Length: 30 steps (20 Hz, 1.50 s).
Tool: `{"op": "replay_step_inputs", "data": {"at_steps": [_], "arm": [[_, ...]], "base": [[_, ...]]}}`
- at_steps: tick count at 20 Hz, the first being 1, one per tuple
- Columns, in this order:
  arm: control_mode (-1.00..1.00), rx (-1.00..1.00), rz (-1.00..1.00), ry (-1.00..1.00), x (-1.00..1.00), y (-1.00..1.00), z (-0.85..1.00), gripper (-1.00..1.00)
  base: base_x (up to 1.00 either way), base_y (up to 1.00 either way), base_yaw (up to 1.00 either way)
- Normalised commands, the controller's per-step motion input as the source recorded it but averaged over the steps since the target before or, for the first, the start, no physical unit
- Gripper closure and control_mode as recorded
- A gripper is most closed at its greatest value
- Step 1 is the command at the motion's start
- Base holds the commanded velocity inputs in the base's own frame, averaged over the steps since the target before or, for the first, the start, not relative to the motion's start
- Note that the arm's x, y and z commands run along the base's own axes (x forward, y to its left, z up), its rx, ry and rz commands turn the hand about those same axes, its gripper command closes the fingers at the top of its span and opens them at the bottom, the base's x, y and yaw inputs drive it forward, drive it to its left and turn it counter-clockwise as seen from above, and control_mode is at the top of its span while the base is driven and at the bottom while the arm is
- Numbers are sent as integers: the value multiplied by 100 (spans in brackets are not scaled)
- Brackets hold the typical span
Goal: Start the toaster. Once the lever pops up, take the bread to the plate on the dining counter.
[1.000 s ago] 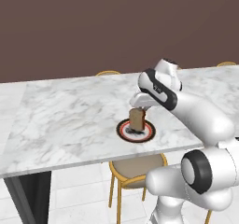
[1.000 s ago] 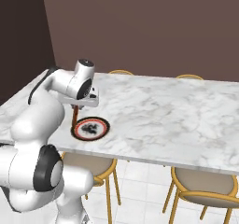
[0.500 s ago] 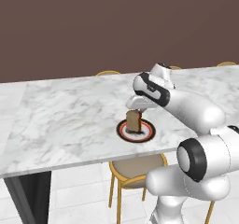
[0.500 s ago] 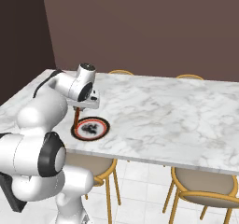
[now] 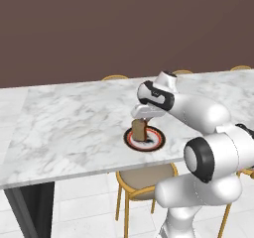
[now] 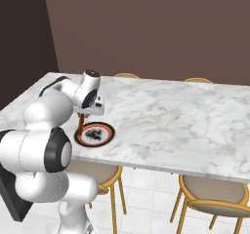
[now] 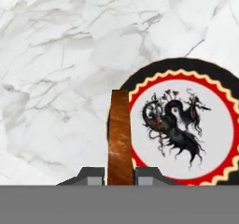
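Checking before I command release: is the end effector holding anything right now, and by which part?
Yes: the end effector grips the bread by its upper edge, the slice standing on edge over the plate.

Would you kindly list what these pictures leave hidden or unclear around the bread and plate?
- Bread: its lower edge against the plate; touching or hovering, unclear.
- Gripper: the grey band in the hand view cuts off the fingers.
- Right base view: the bread is edge-on, its broad faces unclear.
- Plate in the hand view: right rim cut off.
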Motion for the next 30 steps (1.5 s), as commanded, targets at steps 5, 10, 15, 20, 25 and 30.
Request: {"op": "replay_step_inputs", "data": {"at_steps": [5,10,15,20,25,30], "arm": [[-100,0,0,0,6,5,-15,100],[-100,0,0,1,5,6,-15,100],[-100,0,0,0,5,4,-8,100],[-100,0,0,0,7,3,-8,100],[-100,0,0,0,3,1,-5,100],[-100,0,0,1,0,0,0,100]], "base": [[0,0,0],[0,0,0],[0,0,0],[0,0,0],[0,0,0],[0,0,0]]}}
